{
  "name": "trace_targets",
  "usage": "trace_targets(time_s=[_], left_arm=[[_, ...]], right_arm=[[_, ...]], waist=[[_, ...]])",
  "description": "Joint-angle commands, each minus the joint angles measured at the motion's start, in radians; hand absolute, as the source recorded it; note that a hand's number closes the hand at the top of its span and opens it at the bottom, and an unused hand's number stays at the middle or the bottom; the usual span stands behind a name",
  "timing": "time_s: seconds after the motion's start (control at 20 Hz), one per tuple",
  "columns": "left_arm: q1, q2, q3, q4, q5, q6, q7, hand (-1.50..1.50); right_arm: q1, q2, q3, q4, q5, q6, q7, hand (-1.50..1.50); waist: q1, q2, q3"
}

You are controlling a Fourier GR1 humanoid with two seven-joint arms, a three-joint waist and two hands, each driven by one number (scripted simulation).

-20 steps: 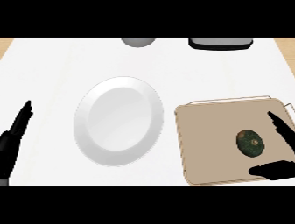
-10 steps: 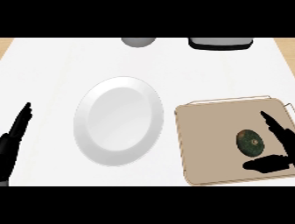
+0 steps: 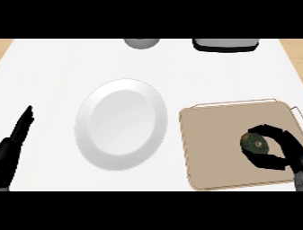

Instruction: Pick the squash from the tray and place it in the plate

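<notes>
While a second ago its fingers were lying straight beside the squash (image 3: 254,143), the right hand (image 3: 283,152) is now curling round it on the tray (image 3: 213,148), so lifting toward the plate (image 3: 120,124) looks next; the left hand (image 3: 7,152) is resting open.

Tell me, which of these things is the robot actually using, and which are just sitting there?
In use: squash, tan tray, white plate, right hand curled round the squash.

Just there: resting left hand, grey round object, dark object at the far edge.

Single head view, steeply down onto counter (image 3: 60,67)
</notes>
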Motion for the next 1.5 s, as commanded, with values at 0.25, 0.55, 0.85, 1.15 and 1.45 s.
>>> trace_targets(time_s=[0.25, 0.55, 0.85, 1.15, 1.45], left_arm=[[0.011, 0.004, 0.05, 0.002, 0.009, -0.049, -0.023, 0.0], [-0.093, -0.012, -0.027, 0.016, -0.025, -0.068, 0.009, 0.0], [-0.071, 0.002, 0.02, 0.023, -0.007, -0.062, -0.006, 0.0], [-0.032, -0.034, 0.009, 0.005, -0.026, -0.035, 0.015, 0.0], [0.0, -0.016, 0.045, 0.042, -0.018, -0.042, -0.057, 0.0]], right_arm=[[-0.112, 0.036, 0.051, 0.059, 0.157, -0.008, -0.022, 1.5], [-0.427, -0.165, 0.213, 0.198, 0.381, 0.164, -0.15, 1.5], [-0.66, -0.08, 0.165, 0.486, 0.471, -0.032, -0.309, 1.5], [-0.699, -0.034, 0.107, 0.504, 0.473, -0.228, -0.463, 1.5], [-0.75, 0.001, 0.071, 0.344, 0.341, -0.108, -0.594, 1.5]], waist=[[0.012, 0.005, 0.006], [0.111, 0.035, 0.007], [0.071, 0.022, 0.009], [0.024, 0.01, 0.007], [0.003, 0.002, 0.005]])
